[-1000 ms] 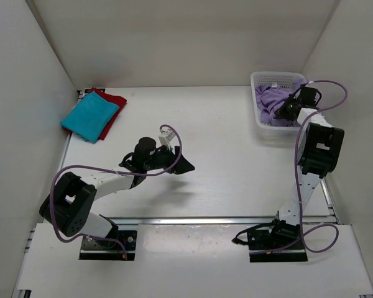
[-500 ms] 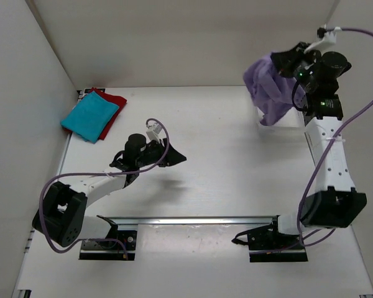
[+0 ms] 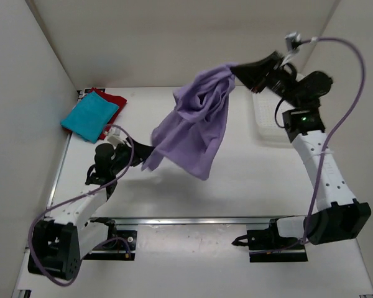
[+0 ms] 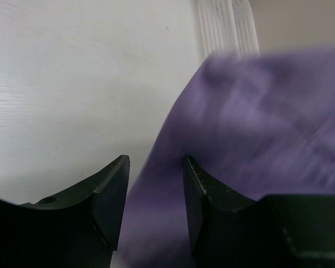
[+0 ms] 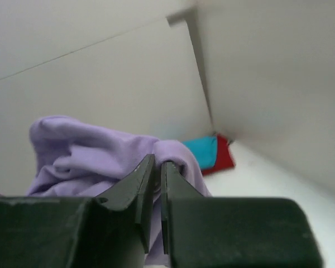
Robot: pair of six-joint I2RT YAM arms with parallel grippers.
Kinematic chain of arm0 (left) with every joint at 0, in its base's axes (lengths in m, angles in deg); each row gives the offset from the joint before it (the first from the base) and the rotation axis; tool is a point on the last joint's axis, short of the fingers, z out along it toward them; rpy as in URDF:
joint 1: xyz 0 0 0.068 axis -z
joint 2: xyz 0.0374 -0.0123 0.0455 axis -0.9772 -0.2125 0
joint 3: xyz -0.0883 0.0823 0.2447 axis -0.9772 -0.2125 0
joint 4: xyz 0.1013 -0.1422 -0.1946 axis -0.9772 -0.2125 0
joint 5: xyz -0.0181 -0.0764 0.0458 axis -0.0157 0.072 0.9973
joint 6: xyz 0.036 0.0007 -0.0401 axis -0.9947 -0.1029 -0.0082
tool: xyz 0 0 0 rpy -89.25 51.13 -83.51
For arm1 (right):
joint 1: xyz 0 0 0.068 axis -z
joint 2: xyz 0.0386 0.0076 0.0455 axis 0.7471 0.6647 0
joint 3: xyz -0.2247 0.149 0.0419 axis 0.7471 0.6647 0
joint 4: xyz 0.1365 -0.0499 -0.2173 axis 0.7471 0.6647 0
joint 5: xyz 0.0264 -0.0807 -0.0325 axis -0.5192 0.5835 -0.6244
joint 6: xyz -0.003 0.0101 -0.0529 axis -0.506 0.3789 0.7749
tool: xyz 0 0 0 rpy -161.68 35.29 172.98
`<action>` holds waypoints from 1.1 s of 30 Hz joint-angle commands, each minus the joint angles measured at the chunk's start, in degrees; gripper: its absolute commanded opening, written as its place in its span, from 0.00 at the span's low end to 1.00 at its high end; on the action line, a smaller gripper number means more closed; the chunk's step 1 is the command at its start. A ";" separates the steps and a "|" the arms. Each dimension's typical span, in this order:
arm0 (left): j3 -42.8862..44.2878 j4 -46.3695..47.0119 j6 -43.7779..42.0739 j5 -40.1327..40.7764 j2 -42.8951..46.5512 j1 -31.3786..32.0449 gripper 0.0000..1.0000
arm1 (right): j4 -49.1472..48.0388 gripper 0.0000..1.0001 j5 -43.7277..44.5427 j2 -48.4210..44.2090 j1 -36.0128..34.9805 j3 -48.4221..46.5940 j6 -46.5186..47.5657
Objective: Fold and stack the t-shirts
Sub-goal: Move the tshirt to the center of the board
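The lavender t-shirt (image 3: 196, 127) hangs crumpled in the air over the middle of the table. My right gripper (image 3: 233, 67) is shut on its top edge, and a fold of the fabric (image 5: 78, 151) bunches round the closed jaws of that gripper (image 5: 158, 159). My left gripper (image 3: 144, 153) sits low at the shirt's lower left corner. In the left wrist view this gripper (image 4: 156, 162) stands open, with blurred purple cloth (image 4: 257, 111) in and beyond the gap. The teal t-shirt (image 3: 90, 118) lies folded on the red t-shirt (image 3: 114, 101) at the far left corner.
A white mesh basket (image 3: 266, 121) stands at the far right, partly behind my right arm. White walls close in the table on the left, back and right. A metal rail (image 3: 193, 220) runs along the near edge.
My right gripper has lifted the lavender shirt out of the basket and swung it left over the table's middle. My left arm has drawn back to the left, and its jaws have narrowed.
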 commanded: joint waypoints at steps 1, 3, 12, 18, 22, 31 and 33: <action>-2.16 -3.69 -0.60 4.88 6.21 -3.94 0.54 | -12.71 0.00 -1.29 3.72 3.03 17.93 -7.90; -2.70 -5.63 -2.19 8.13 9.10 -4.65 0.55 | -13.86 0.04 -0.33 7.75 3.74 23.84 -7.64; -5.07 -9.42 -5.89 13.76 5.60 -3.16 0.55 | -2.30 0.51 12.21 12.45 4.27 31.77 1.05; -5.51 -11.27 -8.87 17.46 2.88 -0.97 0.55 | 10.38 0.00 27.53 8.83 -10.04 36.00 15.38; -2.54 -12.93 -10.98 21.31 -0.98 2.36 0.61 | 17.49 0.25 36.48 14.52 -19.27 31.62 20.57; -6.56 -6.09 -4.67 15.28 0.48 -2.35 0.55 | 19.53 0.34 35.46 21.22 -32.81 24.75 25.14; -3.34 -9.49 -5.01 12.90 2.78 -5.78 0.56 | 17.78 0.31 33.96 23.32 -37.19 23.79 25.50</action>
